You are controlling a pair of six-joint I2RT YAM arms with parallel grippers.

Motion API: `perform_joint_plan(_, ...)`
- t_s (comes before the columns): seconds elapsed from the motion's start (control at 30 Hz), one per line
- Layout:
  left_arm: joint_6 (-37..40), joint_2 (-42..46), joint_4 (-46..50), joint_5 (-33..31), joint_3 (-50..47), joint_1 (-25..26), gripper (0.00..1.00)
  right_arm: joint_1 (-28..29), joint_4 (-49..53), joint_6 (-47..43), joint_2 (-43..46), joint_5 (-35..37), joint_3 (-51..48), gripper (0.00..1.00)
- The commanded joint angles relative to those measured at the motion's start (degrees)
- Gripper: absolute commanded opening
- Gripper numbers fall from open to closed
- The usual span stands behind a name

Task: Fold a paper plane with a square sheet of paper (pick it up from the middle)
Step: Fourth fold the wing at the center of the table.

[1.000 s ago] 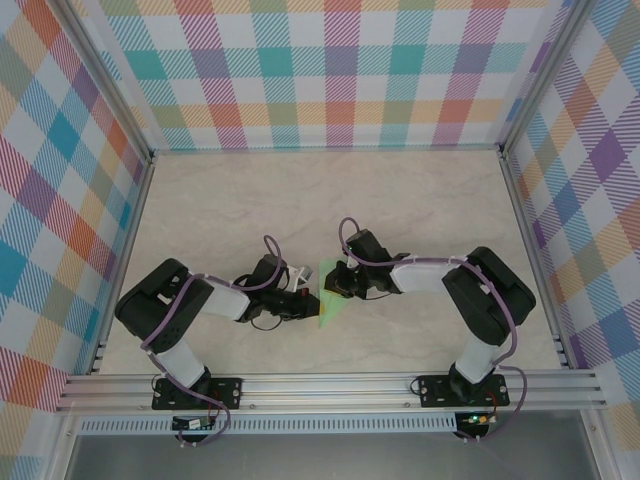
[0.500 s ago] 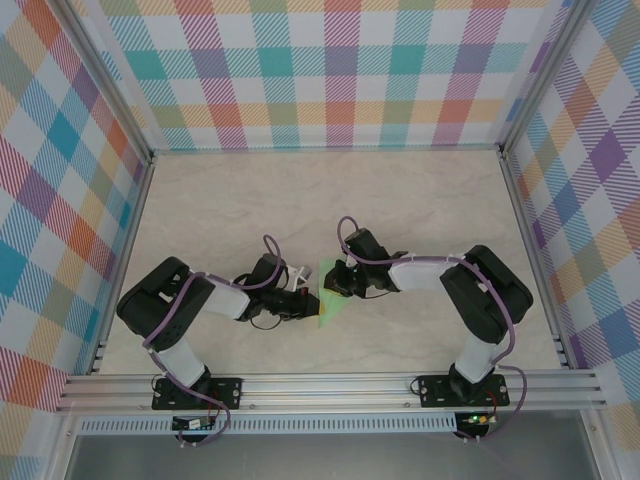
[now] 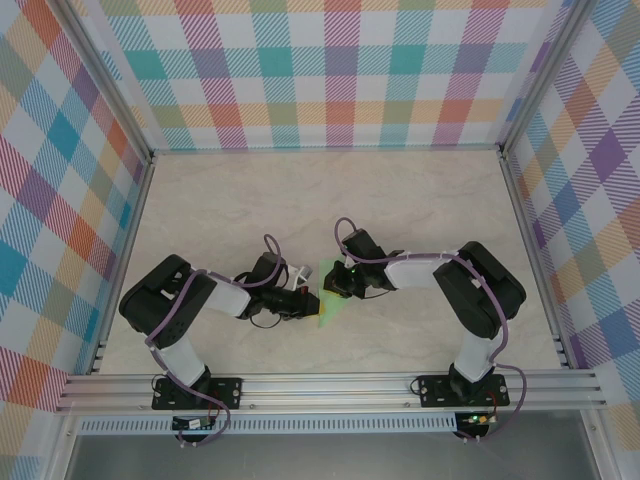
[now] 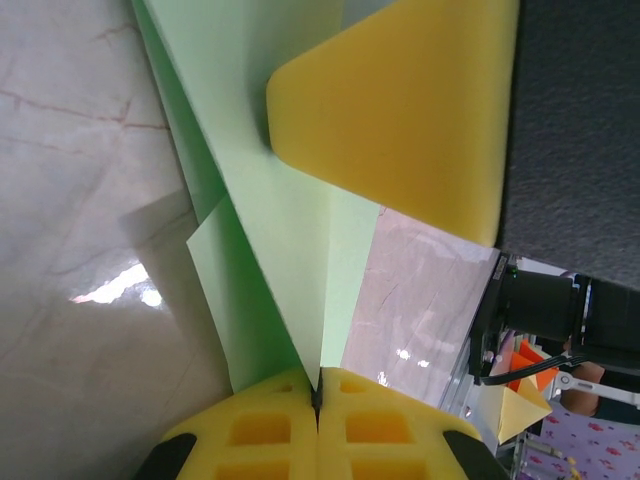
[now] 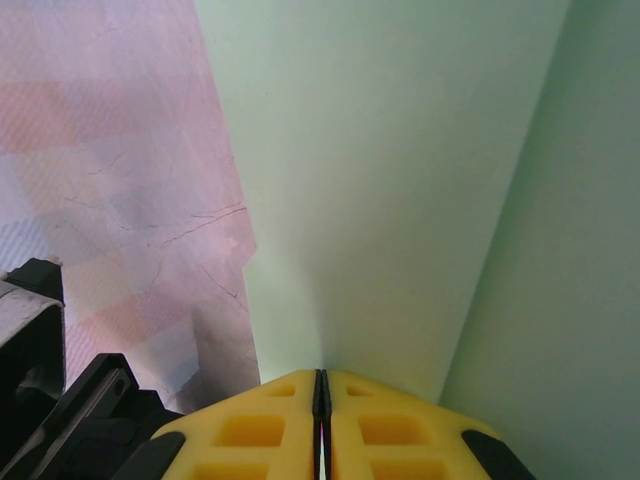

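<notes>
We see the paper plane point(image 3: 328, 303) low on the pale marbled table point(image 3: 430, 200), near its middle, between the two arms. It is a slim pale-green triangle with its narrow point toward the arm bases. From close up it shows sharp creases and flat layers lying one over another. The left gripper point(image 3: 308, 304) is clenched on its edge, the yellow pads pressed together with the paper between them. The right gripper point(image 3: 338, 285) pinches the paper from the opposite side.
</notes>
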State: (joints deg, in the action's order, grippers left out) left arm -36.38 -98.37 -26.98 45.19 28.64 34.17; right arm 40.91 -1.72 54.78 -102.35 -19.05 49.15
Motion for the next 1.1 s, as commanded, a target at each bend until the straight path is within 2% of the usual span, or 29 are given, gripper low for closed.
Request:
perform_joint_plan(0.0, 1.6, -2.4, 2.9, -1.7, -0.2, -0.4, 0.00, 0.2, 2.5, -0.7, -1.0, 1.3, 0.8, 0.12)
perform_joint_plan(0.13, 1.7, -2.3, 3.8, -2.0, -0.2, -0.3, 0.01, 0.2, 3.7, -0.5, -1.9, 2.1, 0.9, 0.11)
perform_joint_plan(0.3, 1.0, -1.1, 3.8, -0.9, -0.4, -0.3, 0.11, 0.2, 4.0, 0.2, -3.2, 2.3, 0.4, 0.11)
perform_joint_plan(0.4, 1.9, 1.0, 7.3, -1.3, -0.1, -0.2, 0.12, 0.2, 3.7, 0.4, -3.5, 2.3, -0.1, 0.11)
perform_joint_plan(0.67, 3.4, 2.1, 11.4, -2.2, -0.1, -0.1, 0.12, 0.2, 3.7, 0.2, -3.8, 2.3, -0.2, 0.11)
perform_joint_plan(0.93, 5.8, -0.1, 18.0, -3.9, 2.2, 0.5, 0.01, 0.2, 3.9, 0.4, -4.2, 2.4, -0.5, 0.11)
perform_joint_plan(1.0, 6.3, -0.4, 19.2, -3.5, 2.4, 0.5, 0.01, 0.2, 4.0, 0.4, -4.3, 2.5, -0.5, 0.11)
perform_joint_plan(1.07, 6.6, 0.3, 20.1, -3.5, 2.3, 0.5, 0.06, 0.2, 4.0, 0.4, -4.4, 2.5, -0.5, 0.11)
